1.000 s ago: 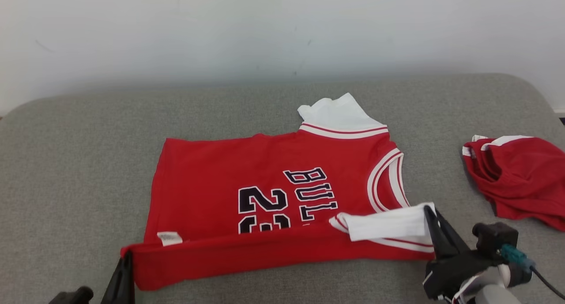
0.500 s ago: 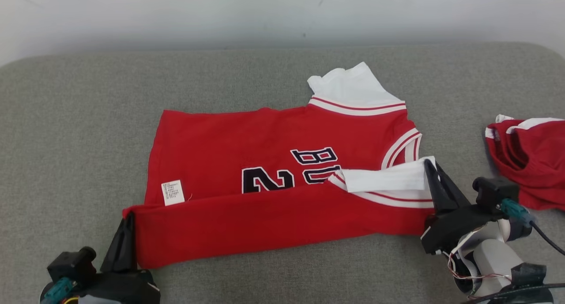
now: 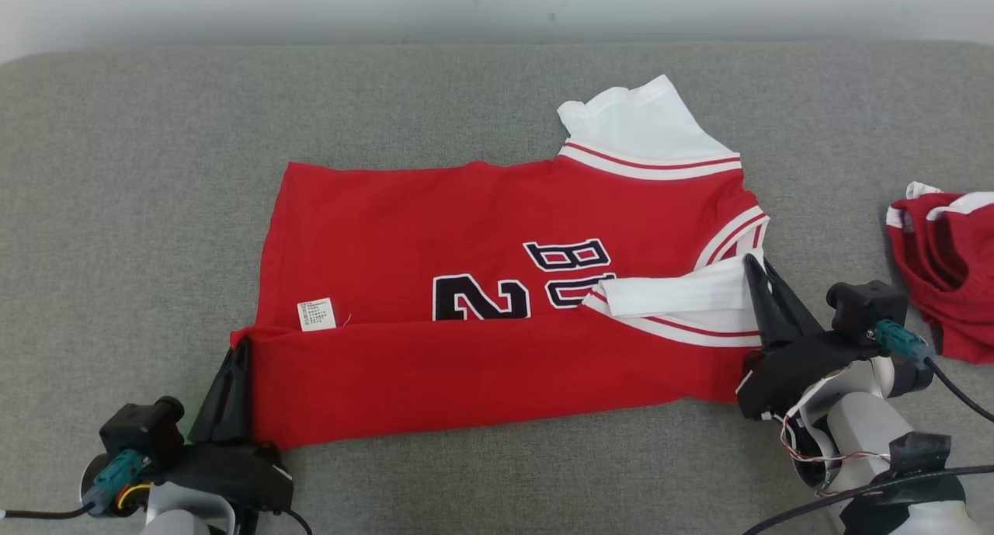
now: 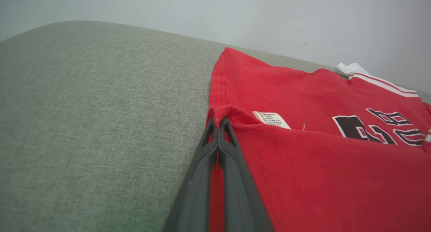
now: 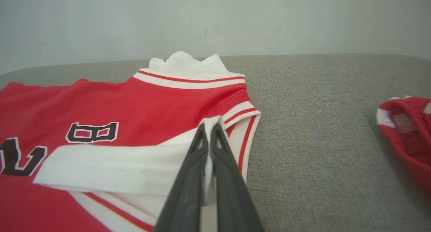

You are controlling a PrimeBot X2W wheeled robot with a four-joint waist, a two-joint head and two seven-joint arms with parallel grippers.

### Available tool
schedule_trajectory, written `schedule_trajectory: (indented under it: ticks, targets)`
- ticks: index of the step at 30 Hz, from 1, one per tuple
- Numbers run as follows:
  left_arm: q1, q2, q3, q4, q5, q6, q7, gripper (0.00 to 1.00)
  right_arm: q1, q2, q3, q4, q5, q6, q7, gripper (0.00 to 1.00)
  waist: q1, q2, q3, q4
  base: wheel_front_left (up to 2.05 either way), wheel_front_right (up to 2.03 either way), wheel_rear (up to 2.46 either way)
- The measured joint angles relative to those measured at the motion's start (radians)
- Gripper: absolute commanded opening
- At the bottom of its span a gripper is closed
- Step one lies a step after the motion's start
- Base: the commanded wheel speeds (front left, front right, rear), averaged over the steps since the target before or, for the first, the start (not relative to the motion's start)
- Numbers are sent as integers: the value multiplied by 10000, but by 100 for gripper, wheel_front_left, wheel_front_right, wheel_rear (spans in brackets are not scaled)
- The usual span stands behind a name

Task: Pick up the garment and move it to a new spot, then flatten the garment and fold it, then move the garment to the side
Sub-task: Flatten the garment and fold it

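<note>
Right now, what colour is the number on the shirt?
The number is black, white-edged; clearest in head view.

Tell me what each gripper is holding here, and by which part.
Both hold the red jersey: the left gripper pinches its hem corner, the right gripper its white sleeve edge.

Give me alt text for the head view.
The left gripper and right gripper, both shut, pinch the near edge of a red jersey folded over its front on a grey cushion. A second red garment lies to its right.
</note>
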Motion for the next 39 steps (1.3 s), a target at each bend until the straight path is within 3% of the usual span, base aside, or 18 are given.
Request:
schedule_trajectory:
  ticks: [1,2,3,4,15,28,39]
  targets:
    - [-28,4,-23,12,-2,0,-2,0,-65,31,2,86,-2,0,2,0,0,0,43,3,0,0,0]
    - [-49,0,-48,25,-2,0,-2,16,-121,67,-15,159,0,0,2,31,0,0,88,8,0,0,0]
    - [-93,-8,-40,58,-17,0,0,40,-184,109,-52,263,23,0,2,89,-1,0,132,15,0,0,0]
    - [-167,-8,-12,79,-61,0,-2,100,-277,151,-102,389,63,0,2,100,0,0,177,24,0,0,0]
    - [-95,2,35,-405,171,535,-2,100,-202,449,-1979,-109,-940,-2,-2,100,-1,0,169,164,0,0,0]
    - [1288,2,-59,-828,-105,755,-2,100,2177,571,-1799,-389,-1081,-2,0,100,-3,-1,-579,120,0,0,0]
    - [1399,2,-353,-895,-320,761,-2,100,1724,587,-1448,1049,-1064,0,-29,100,-2,-2,-514,297,0,0,0]
